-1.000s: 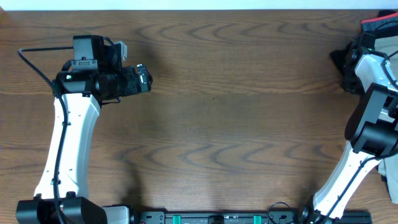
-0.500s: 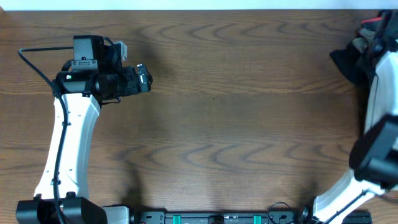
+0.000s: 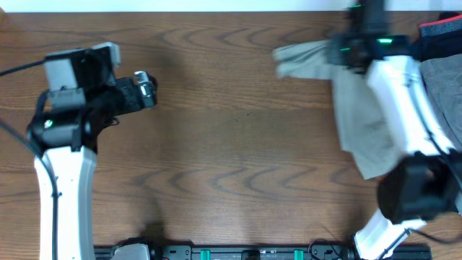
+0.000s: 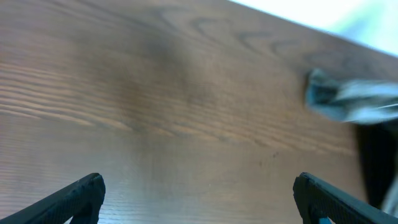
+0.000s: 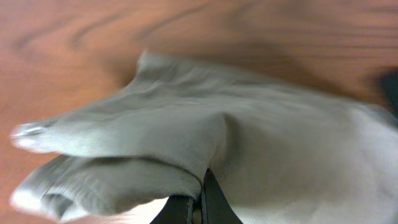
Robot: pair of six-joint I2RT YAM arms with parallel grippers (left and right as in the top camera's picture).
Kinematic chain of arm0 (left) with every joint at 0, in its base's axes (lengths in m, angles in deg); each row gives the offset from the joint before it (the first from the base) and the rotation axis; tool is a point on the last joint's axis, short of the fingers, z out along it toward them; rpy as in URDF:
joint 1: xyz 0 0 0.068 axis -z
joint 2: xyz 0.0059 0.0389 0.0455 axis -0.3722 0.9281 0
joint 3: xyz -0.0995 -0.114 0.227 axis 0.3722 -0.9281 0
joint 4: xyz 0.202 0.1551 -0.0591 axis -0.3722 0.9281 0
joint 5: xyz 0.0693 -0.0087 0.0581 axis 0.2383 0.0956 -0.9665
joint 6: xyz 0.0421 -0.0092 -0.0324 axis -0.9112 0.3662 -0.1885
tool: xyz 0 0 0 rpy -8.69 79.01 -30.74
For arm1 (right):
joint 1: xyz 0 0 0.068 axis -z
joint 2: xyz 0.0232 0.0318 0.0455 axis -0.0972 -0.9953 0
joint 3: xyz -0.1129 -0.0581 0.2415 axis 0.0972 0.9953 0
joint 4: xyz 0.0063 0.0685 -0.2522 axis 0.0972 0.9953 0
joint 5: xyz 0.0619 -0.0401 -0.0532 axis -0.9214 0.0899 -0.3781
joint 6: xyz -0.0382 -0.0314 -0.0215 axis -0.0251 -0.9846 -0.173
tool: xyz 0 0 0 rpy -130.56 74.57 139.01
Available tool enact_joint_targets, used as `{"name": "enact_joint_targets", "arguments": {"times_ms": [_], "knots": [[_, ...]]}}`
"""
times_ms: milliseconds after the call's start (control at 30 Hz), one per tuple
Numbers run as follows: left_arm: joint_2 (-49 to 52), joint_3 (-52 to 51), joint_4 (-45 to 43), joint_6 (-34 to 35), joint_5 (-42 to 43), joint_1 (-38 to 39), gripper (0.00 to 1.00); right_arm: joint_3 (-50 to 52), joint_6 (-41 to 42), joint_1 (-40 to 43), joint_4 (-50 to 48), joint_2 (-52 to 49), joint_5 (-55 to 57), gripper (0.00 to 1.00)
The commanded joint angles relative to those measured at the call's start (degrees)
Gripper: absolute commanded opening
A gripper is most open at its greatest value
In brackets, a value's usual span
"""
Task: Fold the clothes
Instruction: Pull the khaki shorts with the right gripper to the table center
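Note:
The clothes (image 3: 361,123) are a khaki-beige garment hanging and trailing from my right gripper (image 3: 335,53) near the table's far edge, right of centre. One bunched end (image 3: 292,59) sticks out to the left, and the rest drapes down toward the front right. In the right wrist view the fingers (image 5: 208,202) are pinched shut on a fold of the clothes (image 5: 261,137). My left gripper (image 3: 146,81) stands open over bare wood at the far left, well apart from the garment. Between its spread fingertips (image 4: 84,191) only table shows, and the clothes (image 4: 351,102) are a blur far ahead.
A grey garment (image 3: 442,79) and a black garment with red trim (image 3: 437,30) lie at the table's right edge, behind my right arm (image 3: 404,108). Bare wood table (image 3: 231,144) lies between the two arms.
My right arm has swung from the pile at the far right toward the middle, bringing the khaki clothes out over the table. My left arm has shifted a little to the left.

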Motion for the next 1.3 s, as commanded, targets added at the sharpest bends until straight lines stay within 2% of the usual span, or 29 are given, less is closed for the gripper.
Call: {"name": "enact_joint_targets", "arguments": {"times_ms": [0,167,267,400,500,533,567,600,733,833,933,967,1033,1133,1267], "knots": [[-2.1,1.3,0.1,-1.0,-0.1,-1.6,0.98,-0.3,-1.3,-7.0,-2.1,-5.6,-3.6,0.01],[-2.6,1.3,1.2,-0.9,0.0,-1.9,0.98,-0.3,-4.9,-15.3,-7.2,-9.5,-3.3,0.01],[-2.1,1.3,3.0,-0.9,0.0,-1.8,0.98,-0.3,-6.3,-17.5,-8.2,-9.5,-2.4,0.01],[-1.1,1.3,3.8,-1.0,0.0,-1.7,0.98,-0.3,-6.9,-17.7,-3.9,-9.5,-2.4,0.01],[-0.2,1.3,3.8,-1.0,0.0,-1.7,0.98,-0.3,-14.4,-17.7,1.8,-9.5,-4.7,0.01],[0.3,1.3,3.8,-1.0,0.0,-1.7,0.98,-0.3,-18.2,-17.7,4.1,-9.5,-5.0,0.1],[1.0,1.3,3.8,-1.0,0.0,-1.7,0.98,-0.3,-21.1,-17.7,6.2,-9.5,-4.0,0.34],[1.6,1.3,3.8,-0.9,0.0,-1.7,0.98,-0.3,-21.8,-17.7,7.3,-9.5,-2.2,0.49],[5.6,1.3,3.5,-1.0,0.6,0.1,0.98,-0.3,-15.5,-16.3,6.7,-9.5,3.6,0.62],[9.9,1.3,1.4,-1.0,3.7,3.0,0.98,-0.3,-8.5,-13.6,5.0,-9.5,3.2,0.64],[14.6,1.3,-1.5,-1.0,5.1,6.6,0.98,-0.3,-2.5,-9.6,5.1,-9.5,1.1,0.56],[17.1,1.3,-3.5,-1.0,5.1,8.6,0.98,-0.3,-1.1,-7.1,5.2,-9.5,-3.2,0.47],[20.2,1.3,-6.4,-1.0,5.1,10.9,0.98,-0.3,-1.2,-4.3,5.1,-9.5,-11.9,0.42],[24.9,1.3,-11.5,-0.8,5.1,13.7,0.99,-0.3,-7.2,-1.2,5.6,-9.5,-24.5,0.52],[29.1,1.3,-14.6,-0.5,5.1,15.3,0.99,-0.3,-13.1,-0.5,8.7,-9.5,-25.7,0.62]]}}
